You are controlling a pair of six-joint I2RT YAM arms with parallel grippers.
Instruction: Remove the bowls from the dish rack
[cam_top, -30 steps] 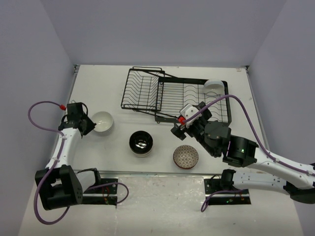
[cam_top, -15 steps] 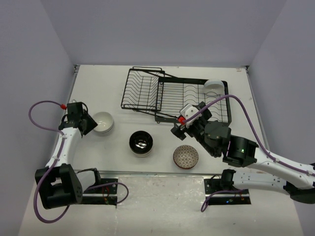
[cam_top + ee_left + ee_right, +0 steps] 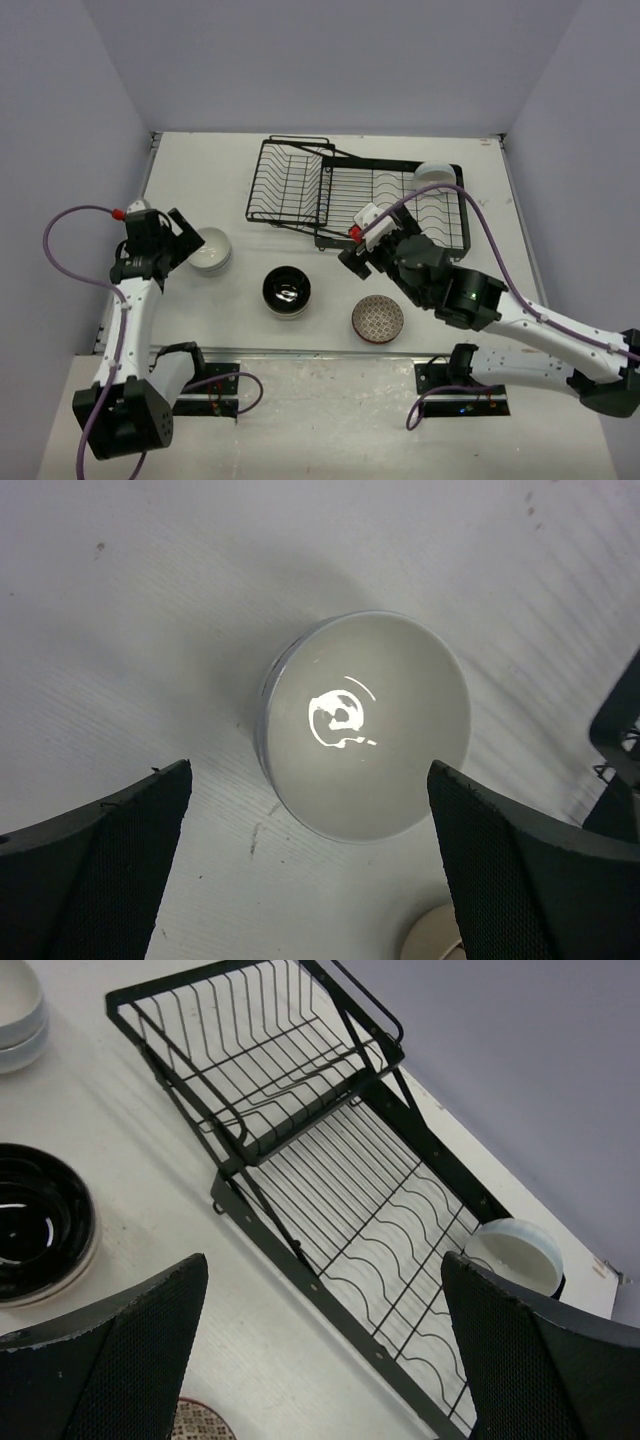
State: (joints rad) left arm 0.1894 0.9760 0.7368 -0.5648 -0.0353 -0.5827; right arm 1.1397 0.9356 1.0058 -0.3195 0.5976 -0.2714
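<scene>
Left wrist view: my left gripper [image 3: 308,775] hangs over a white bowl [image 3: 365,725] standing upright on the table [image 3: 120,630], fingers spread wide on either side and touching nothing. My right gripper [image 3: 322,1258] is equally wide and empty, above the near edge of the dish rack [image 3: 300,1110], where a second white bowl [image 3: 512,1253] sits in the far right corner. A black-lined bowl [image 3: 287,290] and a net-patterned bowl [image 3: 378,318] stand on the table between my arms.

Even overhead light, sharp focus, soft shadows, bright glare spot inside the white bowl [image 3: 365,725]
</scene>
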